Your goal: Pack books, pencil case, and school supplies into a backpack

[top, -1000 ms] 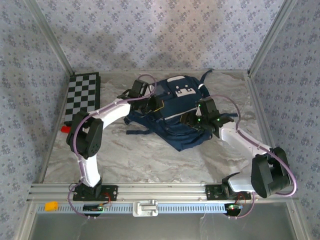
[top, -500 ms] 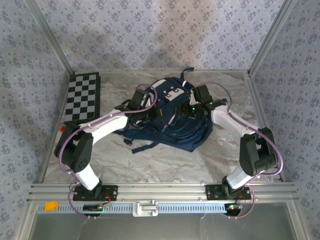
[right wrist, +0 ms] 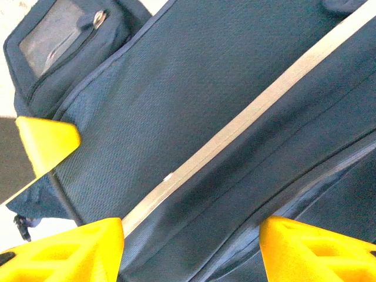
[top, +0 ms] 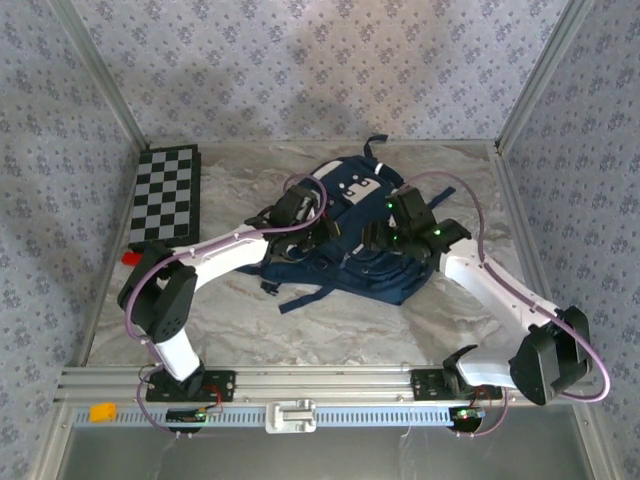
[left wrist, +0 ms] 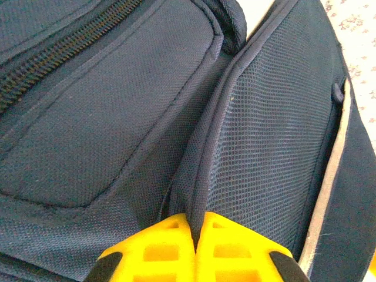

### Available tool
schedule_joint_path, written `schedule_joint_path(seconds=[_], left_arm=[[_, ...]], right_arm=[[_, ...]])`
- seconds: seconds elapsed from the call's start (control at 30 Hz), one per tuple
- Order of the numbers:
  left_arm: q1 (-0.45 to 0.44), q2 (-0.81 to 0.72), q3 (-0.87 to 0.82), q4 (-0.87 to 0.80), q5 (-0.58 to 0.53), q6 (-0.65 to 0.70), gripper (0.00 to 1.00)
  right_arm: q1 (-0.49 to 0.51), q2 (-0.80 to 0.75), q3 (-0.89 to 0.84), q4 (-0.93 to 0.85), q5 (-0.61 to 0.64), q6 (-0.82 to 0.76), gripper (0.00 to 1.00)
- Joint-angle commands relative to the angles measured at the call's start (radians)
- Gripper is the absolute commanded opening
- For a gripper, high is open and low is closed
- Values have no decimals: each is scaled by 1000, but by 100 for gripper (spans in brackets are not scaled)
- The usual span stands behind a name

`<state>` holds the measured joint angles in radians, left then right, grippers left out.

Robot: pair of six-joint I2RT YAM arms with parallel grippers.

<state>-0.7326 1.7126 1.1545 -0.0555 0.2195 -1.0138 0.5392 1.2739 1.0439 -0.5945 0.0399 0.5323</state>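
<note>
The navy backpack (top: 380,278) lies in the middle of the table, its white patch facing the far wall. My left gripper (top: 318,232) is at its left side, shut on a fold of the mesh fabric along a seam (left wrist: 197,218). My right gripper (top: 385,238) hovers over the backpack's right part, jaws open, with the grey trim stripe (right wrist: 235,132) and navy fabric (right wrist: 194,76) between its fingers and nothing gripped (right wrist: 191,229). The books, the pencil case and the school supplies are out of view.
A black-and-white chequered board (top: 165,193) lies at the far left, with a tiny red block (top: 130,257) near its front edge. Dark straps (top: 300,298) trail from the backpack toward the front. Bare marble table (top: 300,335) lies in front of the backpack.
The backpack has turned and shifted while held by the left gripper, which closed fully. The right gripper opened wider and its arm swung out toward the near right.
</note>
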Motion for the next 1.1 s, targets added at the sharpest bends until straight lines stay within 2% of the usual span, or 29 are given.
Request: schedule_joint_path(seconds=[0.0,0.1,0.3,0.4,0.5,0.67,0.93,1.07], left_arm=[[-35,8,8,77,55,-34,0],[-38,9,3,66,35,-66,0],[-36,-12,-13,76,-1,-80,0],[-36,-19,-12,78,-7,-75,0],[-33,-21,-16,71,-24,-72,0],[-32,-26,-38,83,-18,-83,0],[-49,-57,-90,121,-26,-111,0],[-48,-34,-71,114,-30,-109,0]], right_arm=[[84,-13,9,-108,132,66,63],[211,-17,18,-153,276,152,62],[394,38,52,-215,443,330,61],[441,62,44,-161,447,359,62],[415,111,47,-113,380,339,62],[349,136,18,-28,351,267,57],[178,150,-14,139,170,70,55],[148,152,24,119,145,-4,56]])
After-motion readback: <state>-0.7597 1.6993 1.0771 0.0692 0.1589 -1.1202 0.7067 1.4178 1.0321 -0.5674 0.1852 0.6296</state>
